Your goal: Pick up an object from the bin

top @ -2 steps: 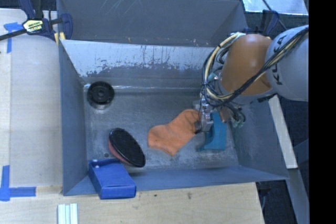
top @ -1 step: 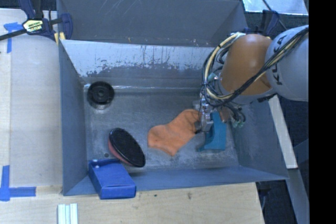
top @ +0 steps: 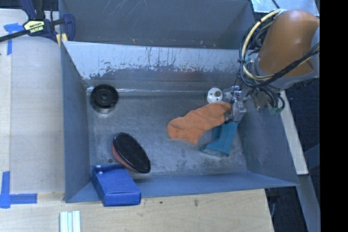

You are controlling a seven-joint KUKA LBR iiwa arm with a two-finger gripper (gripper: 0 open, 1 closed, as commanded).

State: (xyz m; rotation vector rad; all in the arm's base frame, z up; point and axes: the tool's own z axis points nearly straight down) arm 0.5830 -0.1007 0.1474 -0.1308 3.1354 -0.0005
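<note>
Gripper (top: 237, 106) low at right of bin (top: 163, 24), over the right end of the crumpled orange cloth (top: 196, 123) beside a blue block (top: 222, 141); open or closed cannot be told, and nothing appears lifted yet.

Crumpled orange cloth (top: 197, 122) overlaps flat blue block (top: 223, 140), right; round black cap (top: 104, 96) lies left, oval black brush (top: 131, 152) before it.
</note>
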